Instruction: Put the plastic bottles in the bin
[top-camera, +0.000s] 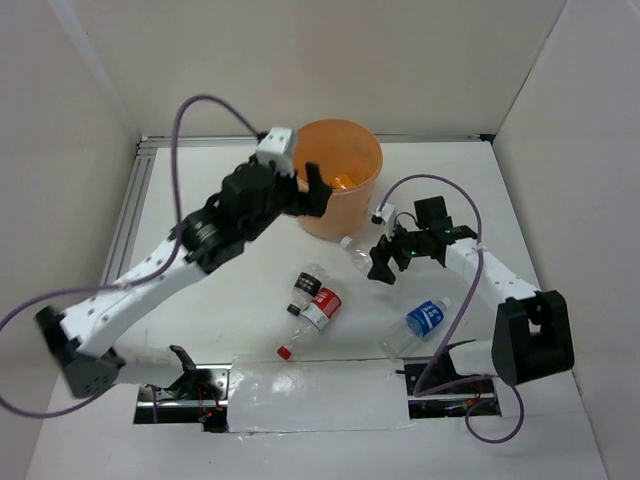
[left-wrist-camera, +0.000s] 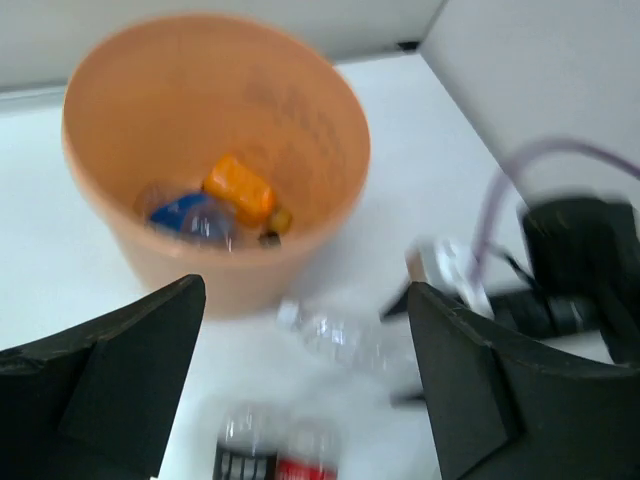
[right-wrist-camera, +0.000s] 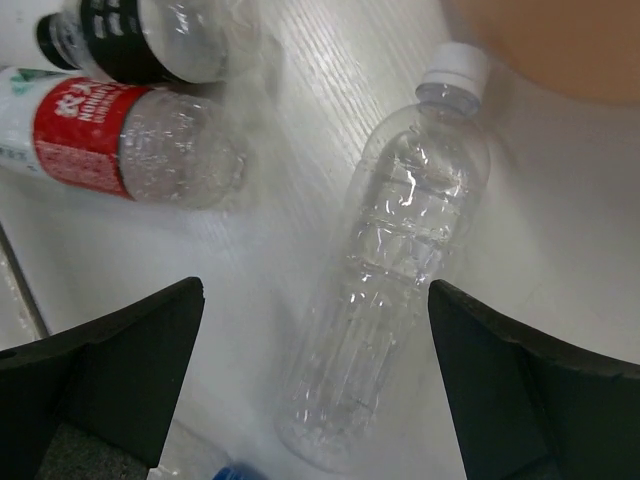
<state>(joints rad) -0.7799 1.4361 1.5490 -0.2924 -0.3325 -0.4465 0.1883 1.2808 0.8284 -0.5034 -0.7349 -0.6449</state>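
Left hand (top-camera: 314, 192) hangs right at the near rim of the bin (top-camera: 362, 140). From its own wrist camera both dark fingers (left-wrist-camera: 110, 380) stand wide apart with nothing between them: empty, plainly. Beyond those fingers the bin gapes open, and at its bottom lie an orange-labelled bottle (left-wrist-camera: 240, 190) and a bluish bottle (left-wrist-camera: 185, 215) touching it. A small dark-and-yellow bit beside them is too blurred to name. Over to the right hand (top-camera: 383, 262): it hovers low above the surface (top-camera: 230, 290), spread wide and gripping nothing. Directly below the gap lies the clear bottle (right-wrist-camera: 400, 280), label-free, its white cap pointing away from the hand toward the bin's wall. That wall fills the upper right corner of the wrist view as an orange blur, and I cannot tell whether the cap touches it. Past the finger on the left of that view sit the red-labelled bottle (right-wrist-camera: 110, 140) and, just beyond it, the dark-labelled bottle (right-wrist-camera: 140, 40). They lie side by side, seemingly touching, both cut off by the frame edge. A sliver of blue at the bottom edge is cut off too. The overhead view shows a blue-labelled bottle (top-camera: 425, 320) lying on the near side of the right hand, toward that arm's base. In the left wrist view everything on the surface below the bin is smeared.
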